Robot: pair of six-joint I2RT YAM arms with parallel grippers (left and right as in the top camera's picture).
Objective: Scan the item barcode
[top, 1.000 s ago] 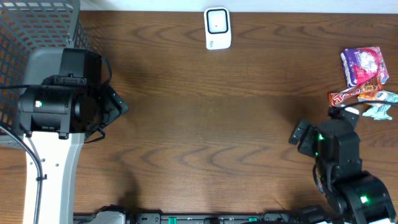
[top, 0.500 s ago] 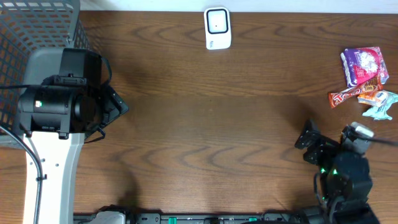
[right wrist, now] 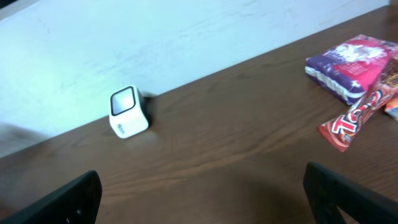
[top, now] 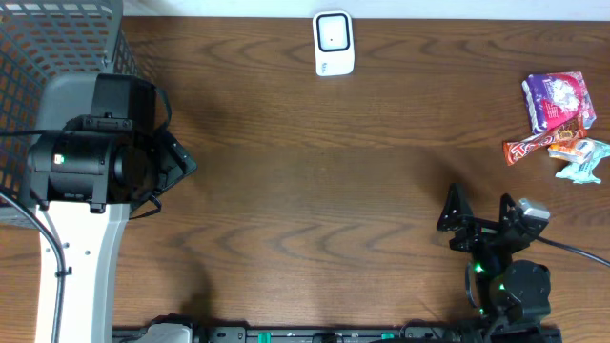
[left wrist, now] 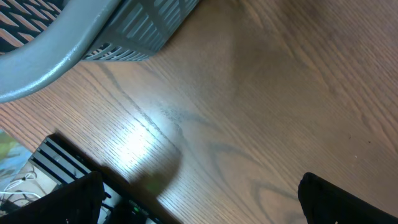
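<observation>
Both claws are released, with nothing between their fingers. Our right claw is held well above the near right part of the table, well apart from the snacks and facing towards them and the scanner. Our left claw hovers beside the grey mesh basket on the far left.

The things to scan lie in a small heap at the right edge: a purple packet, a red bar touching its near side, and a pale blue wrapper just beside that. No barcode shows in any view, so we cannot tell which face carries it. The scanner stands upright at the back edge, well apart from the heap.

We judge all of these light, soft and crinkly. The foil looks slippery and will buckle under a hard pinch. The red bar seems the easiest pick: it is narrow, lies at the heap's near-left edge, and can be gripped across its width near the middle. Its ends and most of its printed face would then be free to turn towards the scanner window.
</observation>
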